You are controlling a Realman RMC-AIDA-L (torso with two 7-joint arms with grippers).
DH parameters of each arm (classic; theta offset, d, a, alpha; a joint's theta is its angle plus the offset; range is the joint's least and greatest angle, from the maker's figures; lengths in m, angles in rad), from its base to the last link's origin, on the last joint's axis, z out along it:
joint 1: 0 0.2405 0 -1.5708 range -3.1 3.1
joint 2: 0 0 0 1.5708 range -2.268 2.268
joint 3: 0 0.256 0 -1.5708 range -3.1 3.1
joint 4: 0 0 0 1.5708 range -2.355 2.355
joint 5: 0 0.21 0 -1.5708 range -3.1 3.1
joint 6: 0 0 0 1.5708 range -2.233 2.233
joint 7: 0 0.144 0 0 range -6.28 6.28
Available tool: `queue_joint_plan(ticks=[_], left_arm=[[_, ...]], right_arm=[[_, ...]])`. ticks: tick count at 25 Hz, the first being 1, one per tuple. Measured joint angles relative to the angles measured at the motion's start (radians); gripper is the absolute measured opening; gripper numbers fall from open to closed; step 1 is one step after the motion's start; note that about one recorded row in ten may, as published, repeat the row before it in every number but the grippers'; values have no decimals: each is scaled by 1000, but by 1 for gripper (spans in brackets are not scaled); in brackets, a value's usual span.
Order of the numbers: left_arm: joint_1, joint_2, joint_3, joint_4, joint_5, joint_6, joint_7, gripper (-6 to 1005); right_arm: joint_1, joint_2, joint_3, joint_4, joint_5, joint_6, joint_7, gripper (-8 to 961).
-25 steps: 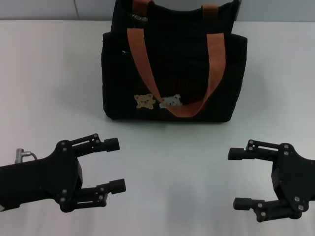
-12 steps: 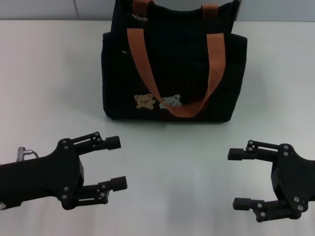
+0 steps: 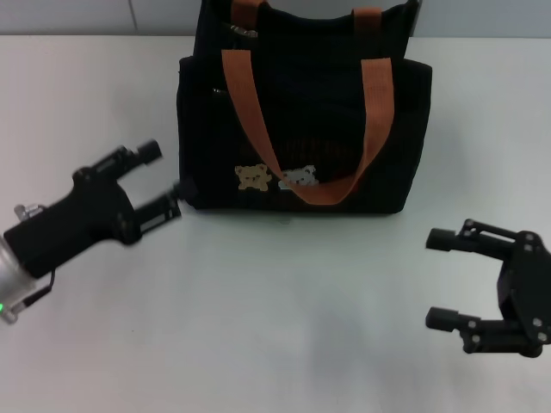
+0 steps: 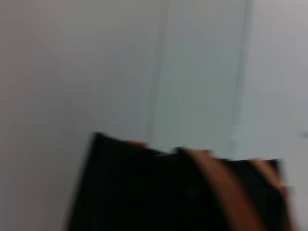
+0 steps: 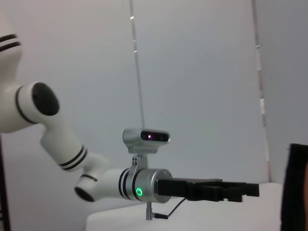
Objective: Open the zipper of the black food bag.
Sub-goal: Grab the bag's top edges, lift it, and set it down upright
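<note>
The black food bag (image 3: 297,120) stands upright at the table's far middle, with two orange-brown straps (image 3: 250,112) and two small bear patches (image 3: 277,177) on its near face. A small silver metal piece (image 3: 244,33) shows at its top left; the zipper line itself is hard to make out. My left gripper (image 3: 164,175) is open just left of the bag's lower left corner, its nearer finger almost touching the fabric. My right gripper (image 3: 435,279) hangs open and holds nothing, near the table's front right. The left wrist view shows the bag (image 4: 144,197) blurred.
The white table (image 3: 284,301) spreads around the bag. In the right wrist view the left arm (image 5: 96,185) and its gripper (image 5: 252,190) reach toward the bag's edge (image 5: 296,192), with a plain wall behind.
My left arm has swung forward from the front left to the bag's left side. My right gripper has shifted slightly right and farther from me. The bag has not moved.
</note>
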Motion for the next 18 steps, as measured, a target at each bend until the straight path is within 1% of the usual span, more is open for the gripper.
queue_joint_plan(ticks=[1, 2, 3, 5, 6, 8, 9, 11, 13, 18], left_arm=[[0, 0, 0, 0, 0, 0, 0, 738], [-26, -1, -8, -80, -104, -168, 57, 736], [-46, -1, -8, -114, -127, -226, 84, 734], [-46, -1, -8, -114, -127, -226, 84, 731], [-77, -1, -8, -158, -134, -290, 117, 730], [-121, -5, -10, -203, -135, -368, 168, 726], [-121, -5, -10, -203, -135, -368, 168, 725], [-145, -7, -17, -233, -136, -408, 208, 721], [-155, -7, -28, -251, -137, -424, 239, 718], [-147, -7, -42, -254, -138, -410, 279, 710]], right_arm=[[0, 0, 0, 0, 0, 0, 0, 831], [-4, 0, 5, 1, 0, 1, 0, 831], [-10, 0, 11, 1, 0, 3, 0, 831], [-14, 1, 12, -1, 0, 5, 0, 831], [-14, 1, 12, -1, 0, 5, 0, 831], [-15, 2, 12, 0, 0, 5, 0, 831], [-15, 2, 12, 0, 0, 5, 0, 830], [-15, 3, 13, 1, 0, 6, 0, 830], [-16, 4, 14, 1, 0, 9, 0, 830], [-20, 6, 21, 1, 0, 19, 0, 830]])
